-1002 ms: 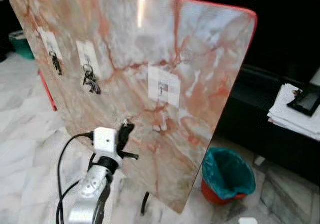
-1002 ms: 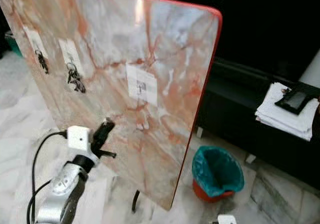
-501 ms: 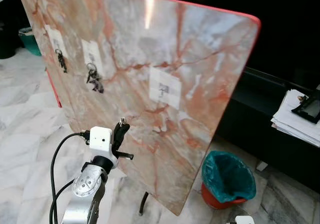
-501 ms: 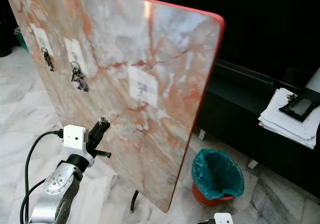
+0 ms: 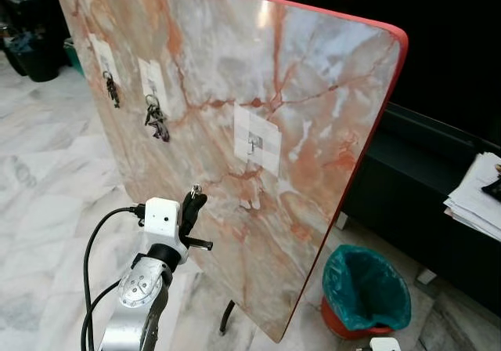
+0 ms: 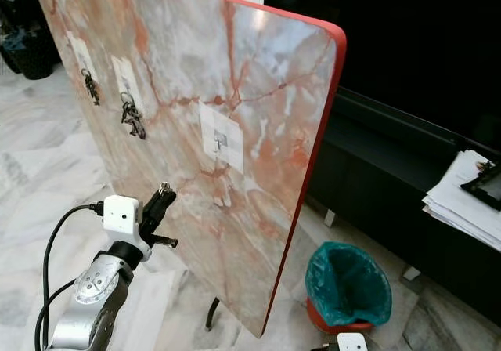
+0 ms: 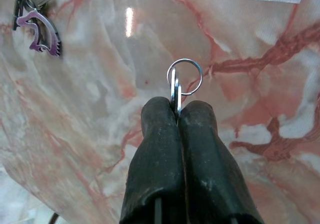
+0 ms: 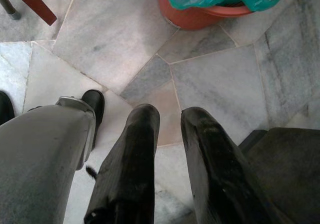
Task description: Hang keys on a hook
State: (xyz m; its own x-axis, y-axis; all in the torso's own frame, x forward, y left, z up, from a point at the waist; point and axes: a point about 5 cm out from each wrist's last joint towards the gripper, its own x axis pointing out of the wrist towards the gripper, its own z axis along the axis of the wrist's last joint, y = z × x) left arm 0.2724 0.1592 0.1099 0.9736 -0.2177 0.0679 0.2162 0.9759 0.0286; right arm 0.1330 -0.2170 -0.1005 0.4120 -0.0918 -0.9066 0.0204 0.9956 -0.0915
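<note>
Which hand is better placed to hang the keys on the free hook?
The left hand: it pinches the key ring, raised before the board below the free hook. The right hand hangs open over the floor.

Bin [image 5: 365, 291] right of board [image 5: 313, 108]; papers [image 5: 477, 198] farther right.

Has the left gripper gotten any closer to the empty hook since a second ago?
Cannot tell. The whole view shifted, so the camera moved. The left gripper sits below and left of the empty hook, holding the key ring.
</note>
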